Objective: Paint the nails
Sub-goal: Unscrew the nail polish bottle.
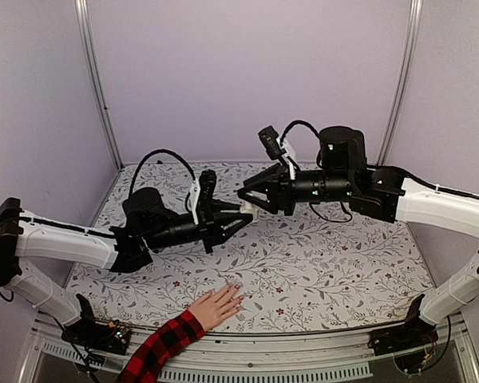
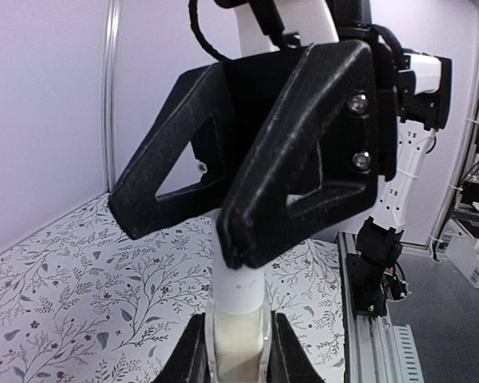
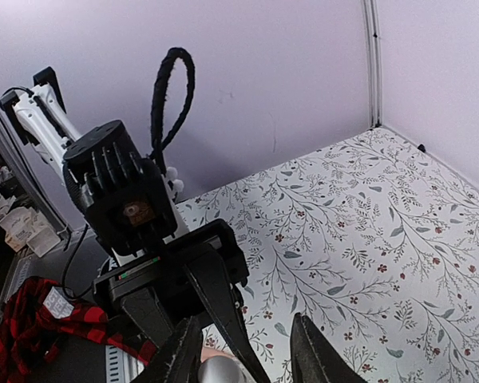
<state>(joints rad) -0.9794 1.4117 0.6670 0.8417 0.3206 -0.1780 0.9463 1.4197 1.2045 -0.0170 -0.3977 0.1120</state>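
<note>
A light-skinned hand [image 1: 218,306] with a red-and-black plaid sleeve [image 1: 161,345] lies flat on the table at the near edge. Its nails [image 1: 238,287] are tiny and pale at the fingertips. My left gripper [image 1: 236,223] is shut on a small clear white-capped bottle [image 2: 239,323] and holds it above the table's middle. In the left wrist view, my left gripper [image 2: 239,355] clamps the glass body. My right gripper [image 1: 247,199] is open, and its black fingers [image 2: 303,167] straddle the cap. In the right wrist view, the cap [image 3: 219,372] sits by the left finger of my right gripper [image 3: 247,355].
The table [image 1: 343,263] has a floral cover. Purple walls stand behind and on both sides. A metal rail [image 1: 303,355] runs along the near edge. The plaid sleeve also shows in the right wrist view [image 3: 24,331].
</note>
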